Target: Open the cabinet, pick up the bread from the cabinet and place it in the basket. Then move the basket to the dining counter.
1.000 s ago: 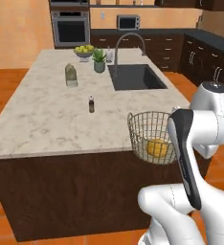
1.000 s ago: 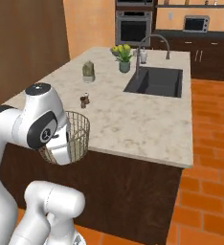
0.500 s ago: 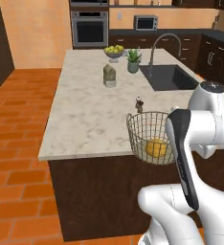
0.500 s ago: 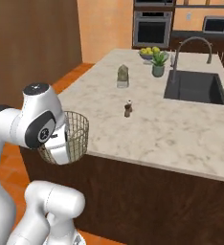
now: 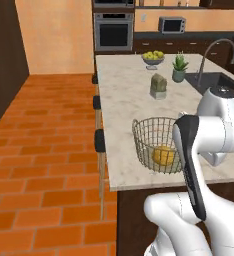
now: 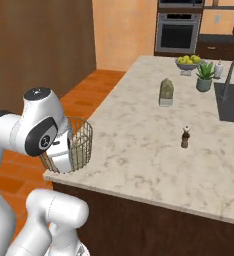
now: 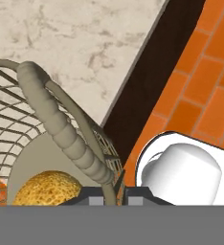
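My gripper is shut on the rim of the pale wire basket, its finger tips pinching the thick rim band. The golden bread lies on the basket's tan base. In the left base view the basket with the bread hangs by the near corner of the dining counter, and my forearm covers its right side. The right base view has the basket at the edge of the dining counter. I cannot tell whether it touches the marble. The cabinet is out of view.
On the counter stand a fruit bowl with apples, a potted plant, a small grey-green jar and a pepper shaker. The sink is at the far right. Dark stools line the counter's left side above brick floor.
The whole picture has shifted, so the base has moved round towards the counter's stool-side corner. The basket with the bread stays in my grip, unchanged relative to the arm.
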You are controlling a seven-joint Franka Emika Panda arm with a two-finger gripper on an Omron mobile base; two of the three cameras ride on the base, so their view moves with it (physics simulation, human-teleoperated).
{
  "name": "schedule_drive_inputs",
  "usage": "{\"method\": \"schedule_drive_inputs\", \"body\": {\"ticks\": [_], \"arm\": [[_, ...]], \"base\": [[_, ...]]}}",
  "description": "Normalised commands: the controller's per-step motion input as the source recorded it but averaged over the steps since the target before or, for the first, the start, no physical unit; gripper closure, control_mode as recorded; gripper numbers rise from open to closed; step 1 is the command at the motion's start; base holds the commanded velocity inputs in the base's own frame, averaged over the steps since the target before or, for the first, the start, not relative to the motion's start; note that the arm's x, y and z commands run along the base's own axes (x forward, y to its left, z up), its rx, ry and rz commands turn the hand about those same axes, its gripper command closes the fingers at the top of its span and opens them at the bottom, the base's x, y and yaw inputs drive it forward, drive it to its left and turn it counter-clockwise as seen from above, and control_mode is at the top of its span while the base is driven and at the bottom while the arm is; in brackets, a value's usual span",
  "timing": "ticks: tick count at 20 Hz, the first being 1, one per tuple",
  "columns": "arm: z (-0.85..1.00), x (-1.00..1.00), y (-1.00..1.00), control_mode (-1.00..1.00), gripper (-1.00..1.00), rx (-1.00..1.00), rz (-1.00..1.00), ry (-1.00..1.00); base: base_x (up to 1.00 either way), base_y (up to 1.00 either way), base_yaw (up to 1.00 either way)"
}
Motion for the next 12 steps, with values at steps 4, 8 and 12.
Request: {"method": "schedule_drive_inputs", "body": {"ticks": [4, 8, 12], "arm": [[0.00, 0.00, 0.00, 1.00, 1.00, 0.00, 0.00, 0.00], [0.00, 0.00, 0.00, 1.00, 1.00, 0.00, 0.00, 0.00], [0.00, 0.00, 0.00, 1.00, 1.00, 0.00, 0.00, 0.00]], "base": [[0.85, 1.00, 0.00], [0.12, 1.00, -0.15], [-0.02, 1.00, -0.39]]}}
